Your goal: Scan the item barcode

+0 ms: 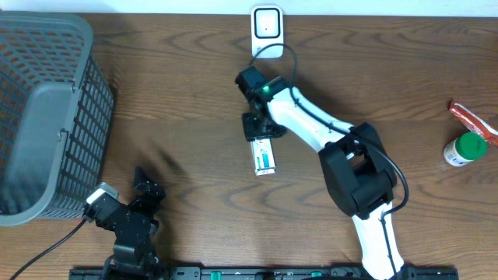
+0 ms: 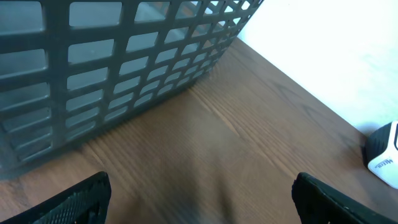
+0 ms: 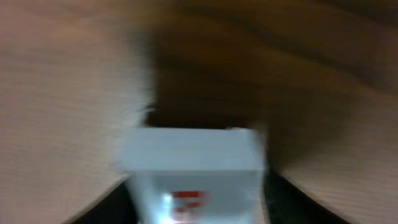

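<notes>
White card box [image 1: 264,158], flat on counter [image 1: 179,101], centre, nearward of scanner [image 1: 266,23]. Probably light, stiff yet crushable, slick; best pinched across narrow width. Over far end: right pincer [image 1: 261,128], gripping or not, cannot tell. Left pincer [image 2: 199,199] spread, empty.

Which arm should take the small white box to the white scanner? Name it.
Right. The right gripper is at the box, near the scanner; the left gripper sits open, far off beside the grey plastic basket.

A grey mesh basket [image 1: 85,132] stands far left; a green-capped bottle [image 1: 465,149] and red packet [image 1: 471,118] lie far right.
</notes>
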Tool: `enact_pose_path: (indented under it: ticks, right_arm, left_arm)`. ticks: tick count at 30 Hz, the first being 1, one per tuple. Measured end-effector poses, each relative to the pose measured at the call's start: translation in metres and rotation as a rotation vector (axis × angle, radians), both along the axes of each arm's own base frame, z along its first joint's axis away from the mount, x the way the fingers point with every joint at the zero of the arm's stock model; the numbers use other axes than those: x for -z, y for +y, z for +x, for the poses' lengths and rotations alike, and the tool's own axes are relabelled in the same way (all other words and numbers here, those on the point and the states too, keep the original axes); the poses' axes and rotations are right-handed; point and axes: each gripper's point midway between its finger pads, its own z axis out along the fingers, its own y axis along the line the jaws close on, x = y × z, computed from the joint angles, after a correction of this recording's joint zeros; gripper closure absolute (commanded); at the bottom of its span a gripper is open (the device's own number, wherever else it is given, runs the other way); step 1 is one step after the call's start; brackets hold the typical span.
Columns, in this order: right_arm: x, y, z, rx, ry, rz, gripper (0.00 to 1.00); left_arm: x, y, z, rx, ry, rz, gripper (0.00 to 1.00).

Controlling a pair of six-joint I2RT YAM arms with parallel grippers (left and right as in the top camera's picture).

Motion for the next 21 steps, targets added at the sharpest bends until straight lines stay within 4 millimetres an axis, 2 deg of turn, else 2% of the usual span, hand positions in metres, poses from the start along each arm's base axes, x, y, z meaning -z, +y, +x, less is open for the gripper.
enact_pose_path:
  ticks: [1, 3, 7, 10, 15, 21]
  right_arm:
    - [0.000, -0.004, 0.001, 0.066, 0.007, -0.002, 0.20]
    - [0.000, -0.008, 0.005, 0.176, 0.012, -0.002, 0.01]
    - [-0.001, -0.012, 0.007, 0.288, 0.018, -0.002, 0.01]
    - [-0.001, -0.011, 0.004, 0.287, 0.035, 0.001, 0.01]
    - [-0.004, -0.003, -0.013, 0.045, 0.105, 0.040, 0.01]
    - [-0.005, 0.002, -0.019, -0.114, 0.107, 0.058, 0.01]
  left_arm:
    - [0.000, 0.000, 0.000, 0.000, 0.000, 0.000, 0.07]
    - [0.000, 0.000, 0.000, 0.000, 0.000, 0.000, 0.07]
    - [0.000, 0.000, 0.000, 0.000, 0.000, 0.000, 0.06]
    - [0.000, 0.000, 0.000, 0.000, 0.000, 0.000, 0.07]
    - [0.000, 0.000, 0.000, 0.000, 0.000, 0.000, 0.07]
    - [0.000, 0.000, 0.000, 0.000, 0.000, 0.000, 0.07]
